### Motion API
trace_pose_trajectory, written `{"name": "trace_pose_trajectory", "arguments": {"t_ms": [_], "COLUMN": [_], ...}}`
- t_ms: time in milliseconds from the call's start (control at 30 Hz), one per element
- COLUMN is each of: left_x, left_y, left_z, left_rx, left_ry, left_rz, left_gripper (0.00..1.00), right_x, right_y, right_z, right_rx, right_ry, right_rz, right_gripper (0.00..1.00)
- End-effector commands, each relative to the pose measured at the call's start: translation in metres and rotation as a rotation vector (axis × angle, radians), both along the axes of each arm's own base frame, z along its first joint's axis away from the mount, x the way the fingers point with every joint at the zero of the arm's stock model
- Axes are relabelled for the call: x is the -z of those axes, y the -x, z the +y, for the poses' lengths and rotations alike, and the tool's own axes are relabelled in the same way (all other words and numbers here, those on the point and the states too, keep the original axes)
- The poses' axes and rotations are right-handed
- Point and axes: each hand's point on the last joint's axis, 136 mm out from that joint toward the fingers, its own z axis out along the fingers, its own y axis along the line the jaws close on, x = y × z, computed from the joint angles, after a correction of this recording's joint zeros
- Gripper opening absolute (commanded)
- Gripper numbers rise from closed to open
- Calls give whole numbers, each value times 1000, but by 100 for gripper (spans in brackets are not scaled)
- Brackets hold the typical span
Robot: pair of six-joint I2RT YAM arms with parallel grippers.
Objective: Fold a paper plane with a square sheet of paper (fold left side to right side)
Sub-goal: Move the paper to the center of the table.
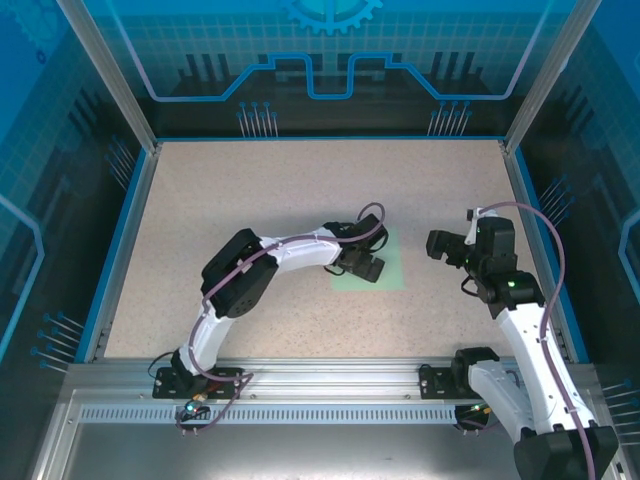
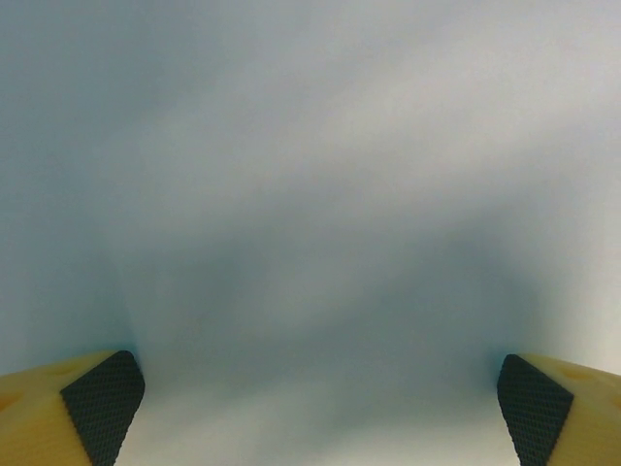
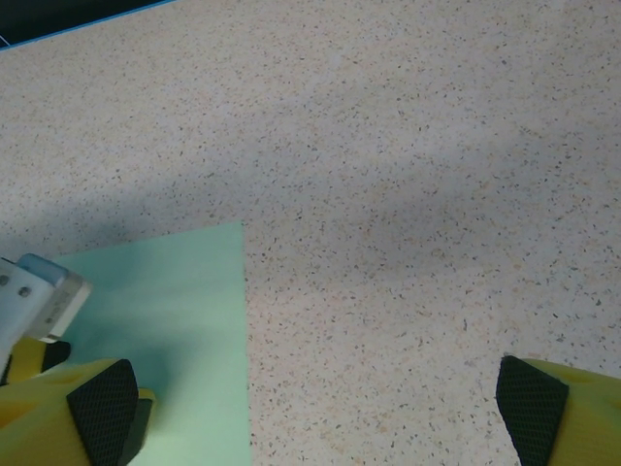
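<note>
The square sheet of paper (image 1: 392, 272), pale mint green, lies flat on the speckled table just right of centre. My left gripper (image 1: 361, 263) is low over the sheet's left part and hides that part. In the left wrist view the paper (image 2: 310, 194) is a blurred pale surface very near the camera, and the left gripper (image 2: 310, 413) is open with its pads (image 2: 102, 403) wide apart. My right gripper (image 1: 447, 248) hovers open just right of the sheet, over bare table. From the right wrist, the paper's right edge and far corner (image 3: 184, 320) lie left of the open right gripper (image 3: 310, 413).
The speckled tabletop (image 1: 300, 190) is bounded by a blue rim and aluminium frame posts (image 1: 108, 75). A piece of the left arm's wrist (image 3: 39, 296) shows beside the paper in the right wrist view. Bare table (image 3: 408, 194) stretches ahead of the right gripper.
</note>
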Motion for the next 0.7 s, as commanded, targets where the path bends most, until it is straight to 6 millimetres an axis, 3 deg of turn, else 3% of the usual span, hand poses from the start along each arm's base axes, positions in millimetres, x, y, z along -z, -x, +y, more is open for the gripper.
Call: {"name": "trace_pose_trajectory", "arguments": {"t_ms": [0,200,333,500,667], "left_x": [33,30,20,-9,-47], "left_y": [24,29,27,20,22], "left_z": [51,85,94,89,86], "left_rx": [-14,8,35,42,-15], "left_ry": [-99,-122,-118,-36,110], "left_rz": [136,145,125,75,47], "left_gripper": [99,99,99,99,99], "right_x": [-6,1,9,29,51], "right_y": [1,-2,-6,-16,-35], "right_z": [6,9,19,41,79], "right_rx": [-20,-34,-66,-117,-202], "right_ry": [-11,-19,-55,-89,-24], "right_rz": [1,16,40,118,205], "right_gripper": [99,99,99,99,99]}}
